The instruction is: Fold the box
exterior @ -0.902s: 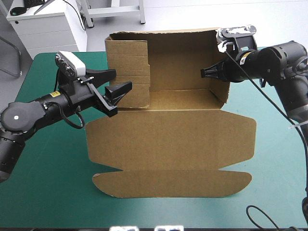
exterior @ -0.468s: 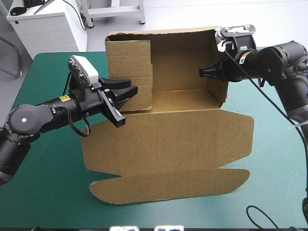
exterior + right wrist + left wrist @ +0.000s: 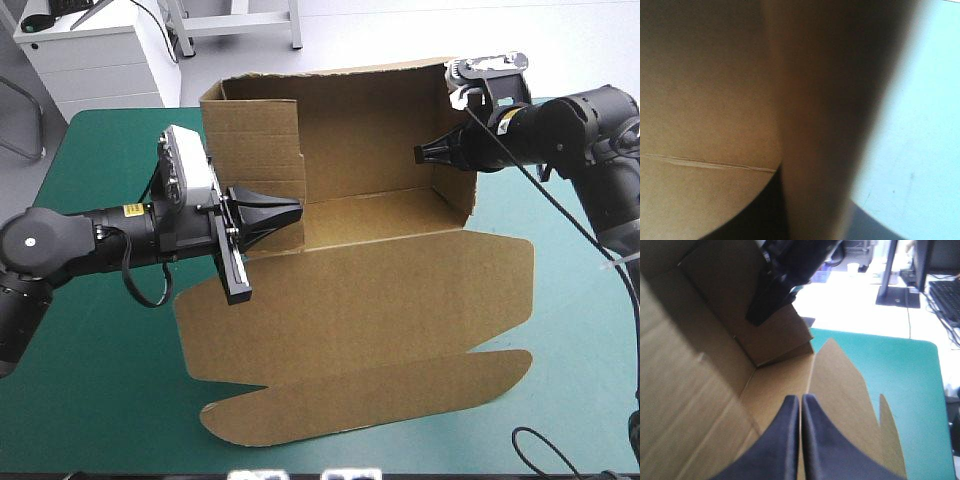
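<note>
Box [image 3: 350, 290] of matt brown board, creased along folds, smooth matt teal-green cover [image 3: 90, 400]

The left arm [image 3: 70, 245] stretches in from the left, the left gripper [image 3: 295, 208] pointing right with its black fingers [image 3: 785, 440] pressed together into one point. The right arm [image 3: 590, 130] comes in raised from the right, the right gripper [image 3: 422, 152] pointing left, pinched on a wall of the box [image 3: 370, 130].

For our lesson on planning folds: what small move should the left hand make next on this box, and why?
Probably push the left hand sideways against the left flap, swinging it outward. The hand is shut, its tip beside that flap's inner edge, while the right hand grips the right wall; the lid lies flat.
</note>
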Motion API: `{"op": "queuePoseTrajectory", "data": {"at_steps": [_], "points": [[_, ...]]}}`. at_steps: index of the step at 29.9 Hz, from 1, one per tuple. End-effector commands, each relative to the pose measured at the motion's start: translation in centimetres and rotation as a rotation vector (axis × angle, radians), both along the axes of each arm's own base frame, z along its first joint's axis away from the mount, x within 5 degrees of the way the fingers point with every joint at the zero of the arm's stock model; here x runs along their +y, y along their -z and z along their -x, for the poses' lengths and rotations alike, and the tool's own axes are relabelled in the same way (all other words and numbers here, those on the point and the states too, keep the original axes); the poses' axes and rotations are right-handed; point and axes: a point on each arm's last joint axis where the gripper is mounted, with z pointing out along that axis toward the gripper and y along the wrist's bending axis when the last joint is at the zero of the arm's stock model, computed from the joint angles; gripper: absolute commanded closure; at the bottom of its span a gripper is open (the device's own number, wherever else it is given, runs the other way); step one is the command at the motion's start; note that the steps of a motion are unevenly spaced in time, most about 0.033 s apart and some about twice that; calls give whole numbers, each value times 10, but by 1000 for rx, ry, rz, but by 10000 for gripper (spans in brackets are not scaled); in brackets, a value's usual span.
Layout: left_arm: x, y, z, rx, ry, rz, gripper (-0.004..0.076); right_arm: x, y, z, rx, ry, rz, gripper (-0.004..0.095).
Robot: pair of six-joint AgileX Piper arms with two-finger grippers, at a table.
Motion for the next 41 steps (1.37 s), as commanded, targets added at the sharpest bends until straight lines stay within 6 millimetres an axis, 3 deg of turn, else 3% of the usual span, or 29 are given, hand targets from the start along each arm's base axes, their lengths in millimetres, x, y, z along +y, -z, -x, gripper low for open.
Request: {"op": "queuePoseTrajectory", "data": {"at_steps": [1, 5, 9, 19, 27, 34, 41], "points": [[4, -44, 23, -122, 55, 70, 727, -3, -26, 13, -130, -3, -41, 926], [17, -73, 32, -201, -79, 18, 731, -4, -25, 14, -118, -2, -32, 926], [38, -89, 35, -229, -309, -105, 731, -6, -24, 14, -119, 6, -14, 926], [108, -87, 40, -168, -988, -371, 731, -6, -24, 14, -115, 10, -6, 926], [134, -61, 30, -73, -1282, -577, 731, -6, -23, 14, -109, 6, -4, 927], [128, -26, 7, -65, -1279, -651, 731, -4, -24, 16, -103, -20, -14, 927], [122, -5, -10, -106, -1297, -586, 704, -7, -31, 26, -128, -21, -24, 927]]}}
